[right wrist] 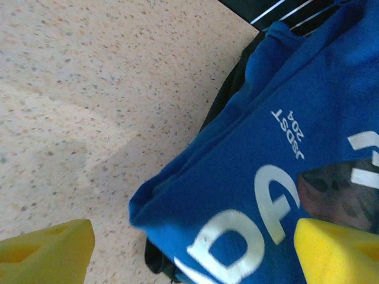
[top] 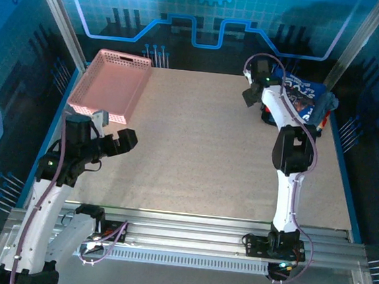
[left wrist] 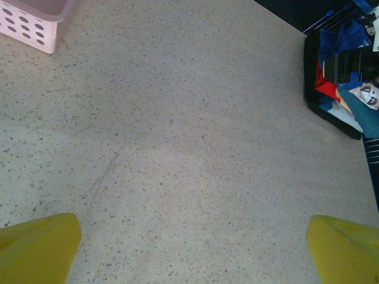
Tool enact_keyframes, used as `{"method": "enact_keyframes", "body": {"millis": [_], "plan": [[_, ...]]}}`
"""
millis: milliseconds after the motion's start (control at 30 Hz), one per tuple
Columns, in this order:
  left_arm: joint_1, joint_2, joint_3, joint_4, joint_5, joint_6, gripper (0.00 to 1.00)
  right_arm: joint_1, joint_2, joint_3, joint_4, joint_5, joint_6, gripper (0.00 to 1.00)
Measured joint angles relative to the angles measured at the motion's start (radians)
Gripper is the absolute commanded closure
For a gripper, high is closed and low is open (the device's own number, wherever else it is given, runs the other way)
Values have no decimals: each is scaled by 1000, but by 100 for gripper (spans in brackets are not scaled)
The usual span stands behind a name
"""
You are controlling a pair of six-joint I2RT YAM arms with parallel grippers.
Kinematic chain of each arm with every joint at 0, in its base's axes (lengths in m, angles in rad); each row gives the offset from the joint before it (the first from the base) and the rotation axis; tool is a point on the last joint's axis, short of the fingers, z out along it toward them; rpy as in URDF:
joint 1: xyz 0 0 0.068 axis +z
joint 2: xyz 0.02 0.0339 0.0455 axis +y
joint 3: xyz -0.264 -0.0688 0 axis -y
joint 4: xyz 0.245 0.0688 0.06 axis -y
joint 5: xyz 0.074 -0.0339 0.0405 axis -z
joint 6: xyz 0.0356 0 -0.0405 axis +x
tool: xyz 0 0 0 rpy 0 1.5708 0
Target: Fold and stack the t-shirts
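Observation:
The royal-blue t-shirt (right wrist: pixel 260 160) with white lettering lies crumpled on top of a pile in a black bin (top: pixel 317 125) at the table's far right corner. In the top view the same blue shirt (top: pixel 302 93) sits just right of my right gripper (top: pixel 253 94). My right gripper (right wrist: pixel 192 254) is open, its yellow fingertips (right wrist: pixel 44 248) spread on either side of the shirt's bunched near edge, holding nothing. A duller grey-blue cloth (left wrist: pixel 366 117) shows in that pile. My left gripper (top: pixel 126 140) hovers open over bare table at the left, far from the shirts.
A pink perforated basket (top: pixel 111 83) stands at the back left; its corner (left wrist: pixel 32 23) is ahead and left of the left gripper. Red and printed cloth (left wrist: pixel 328 89) also lie in the black bin. The speckled tabletop (top: pixel 195 156) spreads between the arms.

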Motion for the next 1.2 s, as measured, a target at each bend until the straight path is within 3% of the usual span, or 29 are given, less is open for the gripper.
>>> {"method": "enact_keyframes", "body": {"millis": [167,233,300,367,433,600,867,967,1200], "plan": [[0,4,0,-20,-14,2,1,0,49,19,-9,80,-16,18],[0,5,0,-24,-21,4,1,0,64,21,-8,114,-17,33],[0,5,0,-29,-29,6,1,-4,74,21,-8,154,-13,57],[0,6,0,-31,-36,13,1,-11,75,22,-8,178,1,72],[0,10,0,-33,-42,20,1,-25,72,30,-5,187,24,78],[0,26,0,-39,-47,23,1,-84,-16,-18,5,105,98,78],[0,27,-1,-37,-47,22,1,-241,-188,-60,9,-109,217,65],[3,24,-11,-37,-46,22,1,-284,-221,-96,14,-202,257,66],[3,0,-34,-37,-45,18,1,-285,-211,-114,-13,-279,275,67]]}}
